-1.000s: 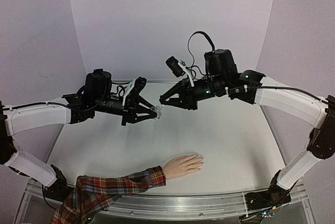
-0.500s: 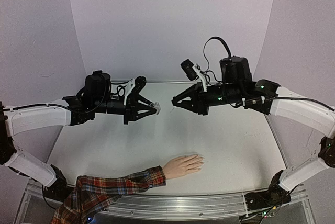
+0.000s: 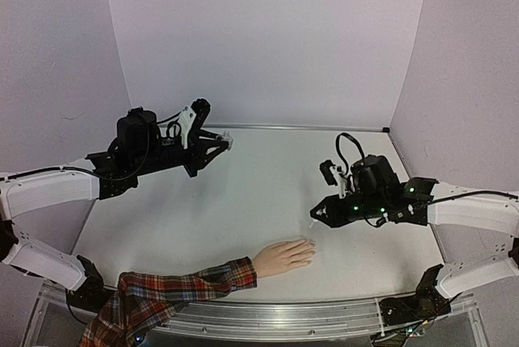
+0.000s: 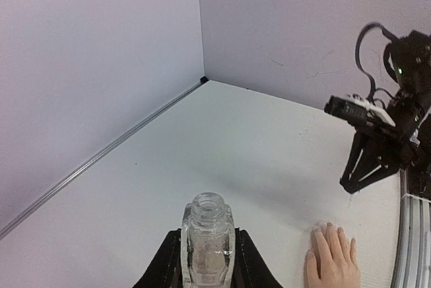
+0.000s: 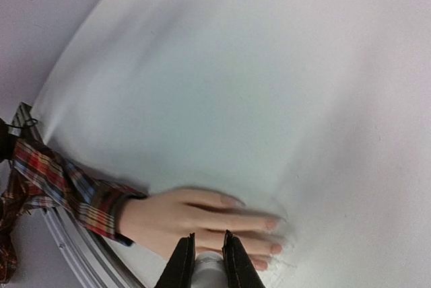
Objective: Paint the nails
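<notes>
- Right gripper: clamped on a pale cap; thin brush pointing down. You hover just above the fingertips.
- Left gripper: clamped on the open bottle, well apart.
- Nails: on the mannequin hand, lying flat at the table's near edge. Likely rigid, slick, tiny. Don't grip them; stroke lightly.

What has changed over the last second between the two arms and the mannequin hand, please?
The grippers, nearly touching above mid-table, separated. The left gripper drew back left and away, holding the uncapped clear bottle. The right gripper swung down toward the mannequin hand, gripping the white cap. The hand and plaid sleeve stayed put.
</notes>
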You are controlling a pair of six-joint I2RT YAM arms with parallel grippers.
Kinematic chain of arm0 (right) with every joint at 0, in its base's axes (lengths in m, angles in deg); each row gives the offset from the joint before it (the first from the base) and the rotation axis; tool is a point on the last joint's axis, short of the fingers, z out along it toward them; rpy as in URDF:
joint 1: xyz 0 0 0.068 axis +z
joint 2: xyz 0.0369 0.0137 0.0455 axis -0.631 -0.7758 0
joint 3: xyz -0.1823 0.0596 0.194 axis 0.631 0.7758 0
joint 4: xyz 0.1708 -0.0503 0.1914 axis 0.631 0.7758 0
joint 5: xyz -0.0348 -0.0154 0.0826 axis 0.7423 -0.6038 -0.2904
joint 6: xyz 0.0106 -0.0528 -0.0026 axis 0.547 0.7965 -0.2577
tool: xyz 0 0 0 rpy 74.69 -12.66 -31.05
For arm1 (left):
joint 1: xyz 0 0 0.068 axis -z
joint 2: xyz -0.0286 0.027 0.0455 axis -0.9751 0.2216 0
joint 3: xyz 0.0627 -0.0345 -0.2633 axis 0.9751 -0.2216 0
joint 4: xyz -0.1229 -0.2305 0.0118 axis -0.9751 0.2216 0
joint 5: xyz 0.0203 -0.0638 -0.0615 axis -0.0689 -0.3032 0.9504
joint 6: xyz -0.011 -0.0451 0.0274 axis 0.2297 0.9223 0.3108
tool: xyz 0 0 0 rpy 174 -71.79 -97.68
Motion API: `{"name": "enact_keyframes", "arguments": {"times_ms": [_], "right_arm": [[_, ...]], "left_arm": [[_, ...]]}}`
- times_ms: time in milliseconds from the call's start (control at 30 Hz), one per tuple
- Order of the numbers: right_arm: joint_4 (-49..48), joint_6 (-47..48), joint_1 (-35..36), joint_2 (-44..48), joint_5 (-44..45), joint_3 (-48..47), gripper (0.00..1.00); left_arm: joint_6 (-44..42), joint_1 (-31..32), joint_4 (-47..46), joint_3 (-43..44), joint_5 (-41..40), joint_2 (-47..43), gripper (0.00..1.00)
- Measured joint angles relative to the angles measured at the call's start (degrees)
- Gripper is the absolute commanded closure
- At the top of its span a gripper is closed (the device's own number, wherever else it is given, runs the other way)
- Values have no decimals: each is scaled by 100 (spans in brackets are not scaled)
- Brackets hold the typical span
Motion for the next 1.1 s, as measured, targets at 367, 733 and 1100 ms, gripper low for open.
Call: {"name": "enact_keyframes", "arguments": {"times_ms": [367, 733, 1100], "right_arm": [[-558, -227, 716, -37, 690, 1039, 100], [-887, -256, 1141, -255, 1217, 1137, 100], [-766, -422, 1367, -198, 1444, 1144, 100]], "left_arm": [[-209, 13, -245, 68, -473, 169, 100], [-393, 17, -487, -153, -676, 26, 100], [-408, 17, -498, -153, -691, 24, 100]]}}
